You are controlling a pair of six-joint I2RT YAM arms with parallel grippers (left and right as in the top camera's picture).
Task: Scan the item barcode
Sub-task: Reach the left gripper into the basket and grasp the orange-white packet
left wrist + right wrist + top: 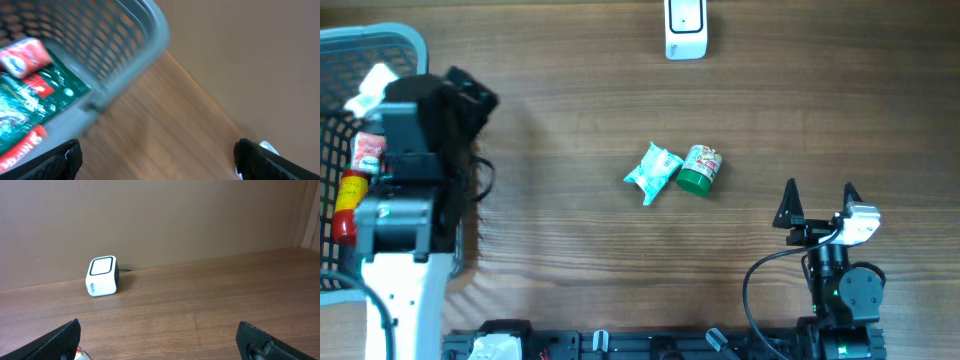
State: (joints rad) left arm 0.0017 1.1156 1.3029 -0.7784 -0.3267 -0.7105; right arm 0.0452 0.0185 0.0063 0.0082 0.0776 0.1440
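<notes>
A white barcode scanner (685, 30) stands at the table's far edge and faces my right wrist camera as a small white cube (102, 276). Two items lie mid-table, touching: a teal-and-white packet (653, 172) and a green-lidded jar (700, 168). My right gripper (818, 200) rests open near the front right, with nothing between its fingers (160, 337). My left gripper (468, 95) hangs by the right rim of the basket (380, 40), open and empty (157, 155). The left wrist view is motion-blurred.
The grey mesh basket (150, 35) at the far left holds several packets, among them a red one (22, 55) and a green one (35, 97). My left arm covers much of the basket from above. A cable loops beside the right arm's base (755, 285).
</notes>
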